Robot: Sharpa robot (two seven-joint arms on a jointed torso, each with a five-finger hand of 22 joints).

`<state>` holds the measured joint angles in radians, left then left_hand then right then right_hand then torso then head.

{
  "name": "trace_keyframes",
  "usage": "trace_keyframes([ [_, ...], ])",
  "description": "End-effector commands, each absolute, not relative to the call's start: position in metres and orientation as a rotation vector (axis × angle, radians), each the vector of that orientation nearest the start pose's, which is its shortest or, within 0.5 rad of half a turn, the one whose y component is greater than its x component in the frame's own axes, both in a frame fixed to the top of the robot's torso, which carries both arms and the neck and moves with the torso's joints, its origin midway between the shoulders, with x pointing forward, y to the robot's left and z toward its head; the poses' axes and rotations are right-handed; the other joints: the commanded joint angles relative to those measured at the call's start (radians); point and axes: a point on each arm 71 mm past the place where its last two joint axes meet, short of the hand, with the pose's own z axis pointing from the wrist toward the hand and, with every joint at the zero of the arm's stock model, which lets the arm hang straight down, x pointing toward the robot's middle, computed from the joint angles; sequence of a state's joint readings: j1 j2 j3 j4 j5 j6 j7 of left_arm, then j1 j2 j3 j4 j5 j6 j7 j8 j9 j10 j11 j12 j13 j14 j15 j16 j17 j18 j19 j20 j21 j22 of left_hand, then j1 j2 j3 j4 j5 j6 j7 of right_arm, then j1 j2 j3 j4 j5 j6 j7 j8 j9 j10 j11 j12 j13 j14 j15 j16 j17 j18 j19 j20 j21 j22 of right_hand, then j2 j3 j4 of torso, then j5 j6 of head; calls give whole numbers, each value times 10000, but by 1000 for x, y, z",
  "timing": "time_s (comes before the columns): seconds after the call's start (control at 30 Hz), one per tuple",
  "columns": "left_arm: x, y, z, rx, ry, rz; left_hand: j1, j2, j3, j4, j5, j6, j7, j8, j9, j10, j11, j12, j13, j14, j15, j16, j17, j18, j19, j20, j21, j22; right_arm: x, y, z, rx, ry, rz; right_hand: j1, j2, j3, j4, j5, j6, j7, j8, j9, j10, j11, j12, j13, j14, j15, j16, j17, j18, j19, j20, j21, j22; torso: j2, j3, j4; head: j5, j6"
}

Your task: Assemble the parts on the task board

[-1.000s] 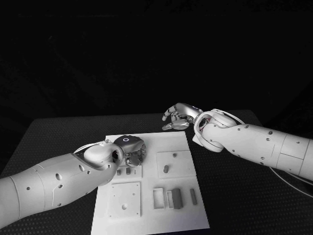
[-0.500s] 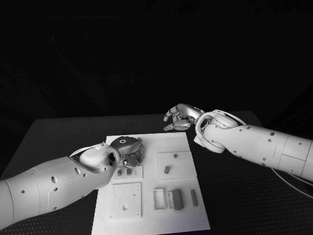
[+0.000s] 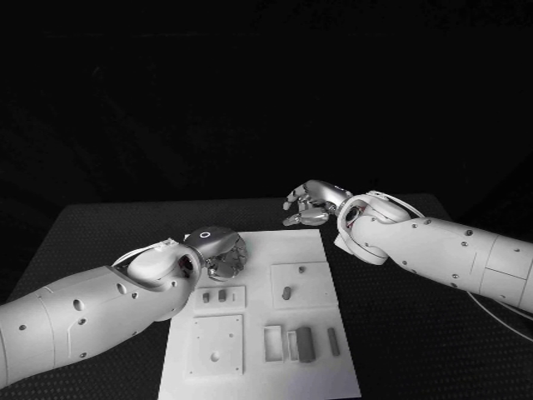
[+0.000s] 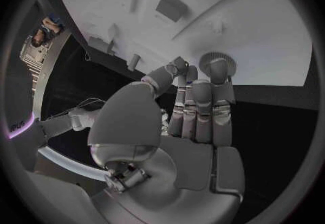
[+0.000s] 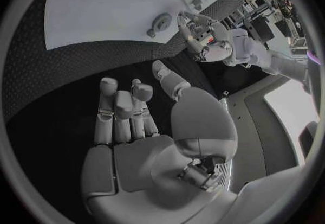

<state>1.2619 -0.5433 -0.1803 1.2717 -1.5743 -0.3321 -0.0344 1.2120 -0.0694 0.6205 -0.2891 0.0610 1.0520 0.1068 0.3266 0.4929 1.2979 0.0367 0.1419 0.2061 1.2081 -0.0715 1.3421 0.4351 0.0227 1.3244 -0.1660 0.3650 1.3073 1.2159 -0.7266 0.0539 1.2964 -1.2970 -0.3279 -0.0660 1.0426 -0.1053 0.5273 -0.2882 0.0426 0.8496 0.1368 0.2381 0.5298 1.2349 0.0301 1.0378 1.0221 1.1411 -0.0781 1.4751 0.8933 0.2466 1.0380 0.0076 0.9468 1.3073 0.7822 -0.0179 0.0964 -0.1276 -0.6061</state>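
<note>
Left hand [image 3: 222, 252] is beside a small round toothed part [image 4: 216, 63] on the task board [image 3: 309, 246], seen from its wrist; right hand [image 3: 311, 202] hovers spread, empty.

The task board [image 3: 301, 248] was a white rectangular plate lying flat on the black bench [image 3: 98, 225], in the lower middle of the head view. Its surface was divided into raised square panels: one in the centre right held a small grey part [image 3: 288, 292] lying in a slot, and one toward the lower left [image 3: 217, 344] showed small holes. Two short grey parts [image 3: 214, 296] sat side by side just above that lower-left panel. Near the lower right of the board, a thick grey block sat beside two open white trays, with a slimmer grey bar just to their right.
</note>
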Motion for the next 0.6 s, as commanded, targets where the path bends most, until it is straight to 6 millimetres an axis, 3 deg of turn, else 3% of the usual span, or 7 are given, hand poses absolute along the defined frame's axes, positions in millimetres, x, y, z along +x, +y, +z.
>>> trace_keyframes([
  [0.03, 511, 114, -206, 4377, 16537, -6704, 19, 62, 59, -17, 32, 68, -7, 51, 10, 81, 18, 68, 0, 104, -26, 27, 14, 703, 53, -11, 66, 224, 541, -212, -157, 614, 15996, 6711, -111, 1, 40, 15, 60, 16, 71, -45, -6, 54, -10, -17, -13, 40, 7, -17, -11, 152, 73, 12, -61, 160, 6, 6, -2, 28, 14],
  [0.17, 510, 125, -203, 4320, 16920, -6556, 13, 59, 56, -16, 26, 68, -7, 50, 11, 79, 19, 61, 1, 105, -25, 24, 13, 699, 52, -11, 66, 223, 541, -213, -157, 630, 16002, 6679, -112, 1, 41, 15, 60, 17, 71, -46, -6, 54, -10, -16, -13, 40, 7, -16, -11, 152, 73, 12, -61, 160, -4, 10, 4, 86, 14],
  [0.43, 507, 146, -204, 4199, 17486, -6127, 11, 73, 54, -17, 22, 73, -8, 52, 13, 86, 18, 55, 5, 109, -26, 22, 14, 696, 55, -14, 67, 223, 541, -217, -157, 666, 16013, 6612, -113, 1, 43, 14, 60, 17, 71, -46, -6, 55, -10, -15, -14, 40, 7, -16, -12, 152, 74, 11, -61, 161, 2, 0, 12, 75, -15],
  [0.6, 508, 152, -207, 4529, 17585, -5750, 13, 70, 51, -22, 20, 75, -10, 53, 14, 90, 17, 51, 7, 111, -27, 21, 15, 694, 55, -17, 68, 223, 542, -218, -158, 684, 16013, 6576, -113, 2, 45, 13, 61, 18, 70, -46, -5, 55, -10, -15, -14, 41, 7, -16, -12, 152, 74, 10, -61, 161, 2, -15, 19, 188, 10],
])
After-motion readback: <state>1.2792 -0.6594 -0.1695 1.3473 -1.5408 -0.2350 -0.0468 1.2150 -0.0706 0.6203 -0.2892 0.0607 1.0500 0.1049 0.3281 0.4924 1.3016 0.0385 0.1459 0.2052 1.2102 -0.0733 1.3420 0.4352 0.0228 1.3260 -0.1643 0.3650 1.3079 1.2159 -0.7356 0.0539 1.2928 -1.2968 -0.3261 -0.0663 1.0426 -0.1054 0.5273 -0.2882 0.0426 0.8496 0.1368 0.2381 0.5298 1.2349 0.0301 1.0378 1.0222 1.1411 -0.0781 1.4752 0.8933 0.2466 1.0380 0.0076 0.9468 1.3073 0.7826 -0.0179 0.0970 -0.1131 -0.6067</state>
